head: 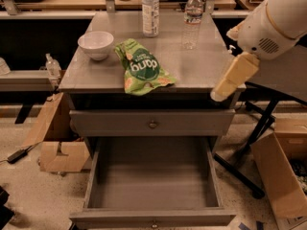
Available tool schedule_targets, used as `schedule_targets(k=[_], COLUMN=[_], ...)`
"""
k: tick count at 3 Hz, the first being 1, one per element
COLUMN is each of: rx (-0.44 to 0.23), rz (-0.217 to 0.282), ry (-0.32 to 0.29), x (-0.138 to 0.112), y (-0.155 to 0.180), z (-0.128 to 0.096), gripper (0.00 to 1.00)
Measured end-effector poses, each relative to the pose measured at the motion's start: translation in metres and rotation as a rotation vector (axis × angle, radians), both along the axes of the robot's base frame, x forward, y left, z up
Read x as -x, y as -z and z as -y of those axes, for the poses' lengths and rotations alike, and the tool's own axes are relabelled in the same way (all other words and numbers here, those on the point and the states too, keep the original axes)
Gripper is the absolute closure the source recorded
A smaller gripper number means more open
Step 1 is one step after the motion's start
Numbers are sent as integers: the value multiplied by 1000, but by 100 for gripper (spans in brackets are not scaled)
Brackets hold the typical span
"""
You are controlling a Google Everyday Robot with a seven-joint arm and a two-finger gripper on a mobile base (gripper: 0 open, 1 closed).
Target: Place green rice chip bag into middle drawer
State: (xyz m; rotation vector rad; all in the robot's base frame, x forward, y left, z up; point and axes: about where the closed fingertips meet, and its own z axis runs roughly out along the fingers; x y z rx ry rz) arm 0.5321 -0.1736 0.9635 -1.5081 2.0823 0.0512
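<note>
The green rice chip bag [141, 67] lies flat on the grey cabinet top [192, 66], left of centre near the front edge. The middle drawer [153, 186] is pulled wide open below, its bare grey box empty, with its brass knob [153, 223] at the bottom edge of the view. My gripper [225, 86], cream-coloured on a white arm [271, 23], hangs at the cabinet's right front corner, to the right of the bag and apart from it. It holds nothing that I can see.
A white bowl [96, 44] stands left of the bag. Two clear water bottles [150, 11] [193, 19] stand at the back. A closed drawer front with a knob [153, 124] sits above the open drawer. Cardboard boxes [280, 176] [57, 138] flank the cabinet on the floor.
</note>
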Motion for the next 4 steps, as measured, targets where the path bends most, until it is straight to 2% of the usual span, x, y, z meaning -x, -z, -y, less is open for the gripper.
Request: schedule_targets(k=[1,2,3,4], rx=[-169,-301,-299,-327], rz=[15,13,16,49], ry=[59,151,150,177], x=[-52,-90,-93,-140], y=[7,2,3,17], z=[-45,-96,-102,-124], gripper=[0,0,0,0])
